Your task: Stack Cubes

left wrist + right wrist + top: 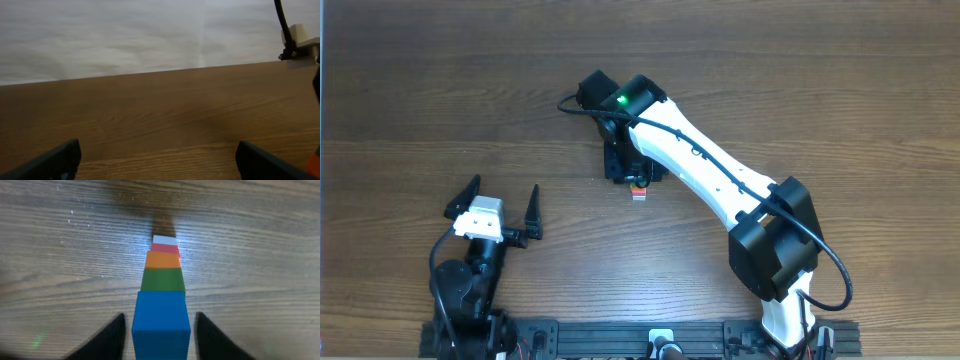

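Right tool [160,320] hangs spread above the stack [162,277], straddling its blue cube [161,312].

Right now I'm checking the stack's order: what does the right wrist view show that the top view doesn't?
Right wrist view: the blue cube on top, then green cube and orange cube, with the right gripper open either side of the blue one. Top view: the left gripper, open, off to the left. Both: the red cube low in the stack, the wooden table.
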### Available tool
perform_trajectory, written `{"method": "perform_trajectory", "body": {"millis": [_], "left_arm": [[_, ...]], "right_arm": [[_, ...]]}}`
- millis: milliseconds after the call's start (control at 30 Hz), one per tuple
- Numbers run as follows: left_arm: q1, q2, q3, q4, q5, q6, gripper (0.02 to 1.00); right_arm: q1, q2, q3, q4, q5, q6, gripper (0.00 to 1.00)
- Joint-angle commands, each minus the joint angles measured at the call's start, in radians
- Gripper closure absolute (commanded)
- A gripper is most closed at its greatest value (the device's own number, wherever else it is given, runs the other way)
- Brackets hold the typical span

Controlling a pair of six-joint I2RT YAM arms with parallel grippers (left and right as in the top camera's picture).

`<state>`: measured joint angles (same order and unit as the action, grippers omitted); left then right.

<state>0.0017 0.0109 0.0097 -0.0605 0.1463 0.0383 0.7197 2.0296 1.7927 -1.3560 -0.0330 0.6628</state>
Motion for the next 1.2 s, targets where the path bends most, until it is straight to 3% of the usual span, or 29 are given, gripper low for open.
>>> {"method": "perform_trajectory", "body": {"millis": [33,100,133,167,500,633,900,967,1067,1200], "left_arm": [[0.005,-0.004,-0.004,-0.003,0.01,0.014,0.018],[0.005,-0.004,-0.004,-0.003,0.01,0.014,0.02],[0.005,-0.004,-0.004,-0.003,0.01,0.014,0.02],[0.005,-0.004,-0.004,-0.003,0.01,0.014,0.02],[0.005,-0.004,-0.004,-0.003,0.01,0.014,0.018],[0.005,-0.004,-0.004,-0.003,0.01,0.014,0.018],[0.005,-0.004,-0.004,-0.003,0.01,0.014,0.018],[0.005,-0.004,-0.004,-0.003,0.01,0.014,0.018],[0.005,-0.004,-0.004,-0.003,0.01,0.014,0.018],[0.005,-0.004,-0.004,-0.004,0.01,0.014,0.018]], "right_arm": [[-0.006,-0.009,-0.011,0.006,-0.003,0.001,0.354],[-0.006,-0.009,-0.011,0.021,-0.002,-0.017,0.187],[-0.006,-0.009,-0.011,0.031,0.001,-0.024,0.049],[-0.008,-0.009,-0.011,0.042,0.003,-0.029,0.009],[-0.121,-0.009,-0.01,0.195,0.036,-0.164,0.007],[-0.245,-0.009,-0.007,0.256,0.127,-0.229,0.007],[-0.543,-0.016,-0.007,0.328,0.135,-0.428,0.009],[-0.581,-0.027,-0.007,0.341,0.177,-0.473,0.009],[-0.612,-0.055,-0.007,0.351,0.253,-0.485,0.007],[-0.635,-0.1,-0.007,0.356,0.267,-0.485,0.007]]}}
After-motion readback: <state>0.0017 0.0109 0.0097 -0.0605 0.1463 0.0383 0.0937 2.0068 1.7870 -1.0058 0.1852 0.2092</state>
